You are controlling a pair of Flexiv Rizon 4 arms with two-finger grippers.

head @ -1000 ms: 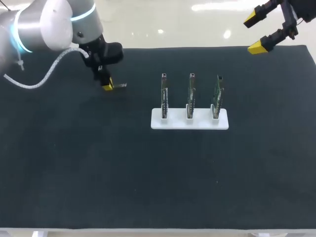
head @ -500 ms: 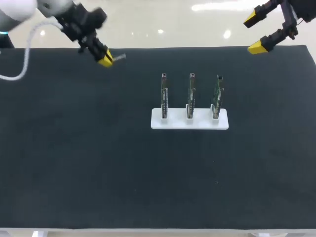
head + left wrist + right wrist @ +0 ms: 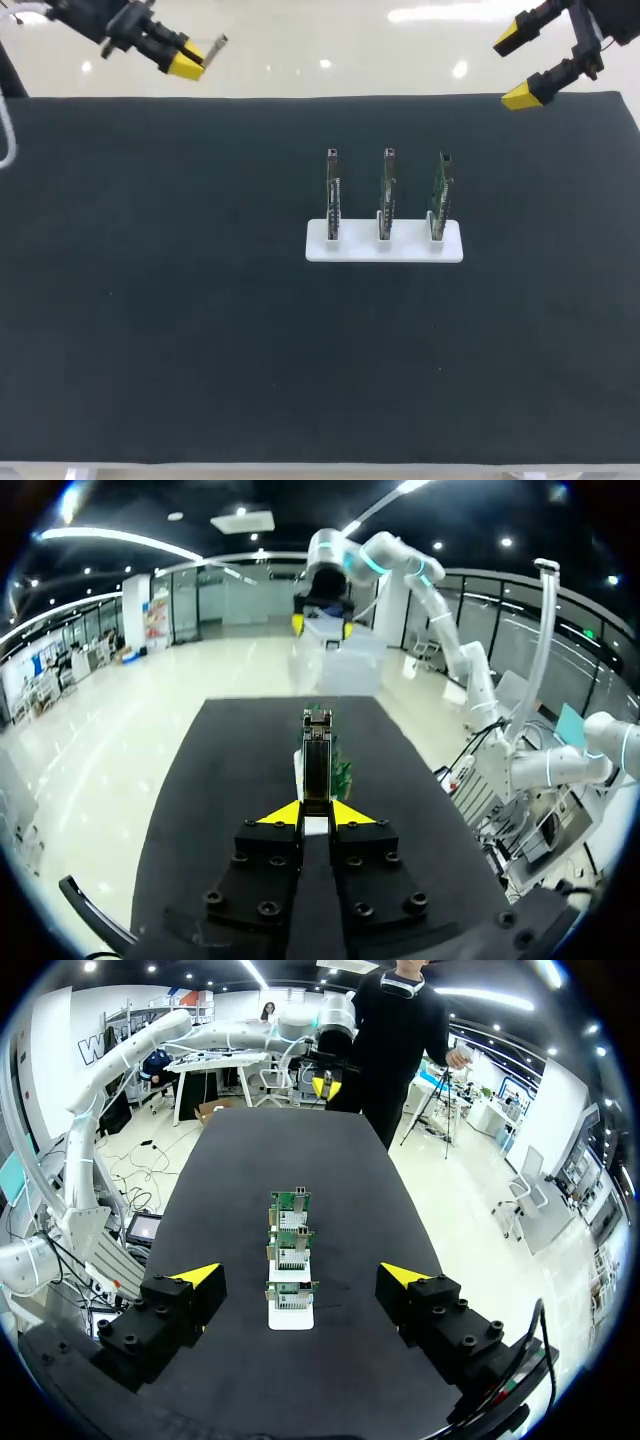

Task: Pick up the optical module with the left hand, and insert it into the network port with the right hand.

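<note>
Above the far left corner of the table [image 3: 200,320], the left hand [image 3: 188,64] hangs in the air with its yellow fingertips clenched on the optical module [image 3: 216,45]. The module is a slim silvery bar that juts past the tips toward the table's middle and tilts slightly upward. In the left wrist view, the left hand [image 3: 316,818] has both fingers pressed against the optical module [image 3: 317,760] from either side. The module runs straight ahead between them, well clear of the black table top.

Over the far right corner, the right hand [image 3: 522,68] is released, its two yellow tips spread wide with nothing between them. The right wrist view shows the right hand [image 3: 300,1276] the same way, fingers well apart and empty.

Somewhat right of the table's middle lies a flat white holder [image 3: 384,244] with three circuit boards [image 3: 386,190] standing upright in it. They are side by side, evenly spaced and not touching one another. Seen from the right wrist, the circuit boards [image 3: 288,1248] line up one behind another ahead of the open fingers, rising from the white holder [image 3: 290,1317]. From the left wrist, the circuit boards [image 3: 341,772] sit ahead of the held module and are partly hidden behind it. The network port on the boards is visible in the right wrist view. Both hands are well apart from the holder.
</note>
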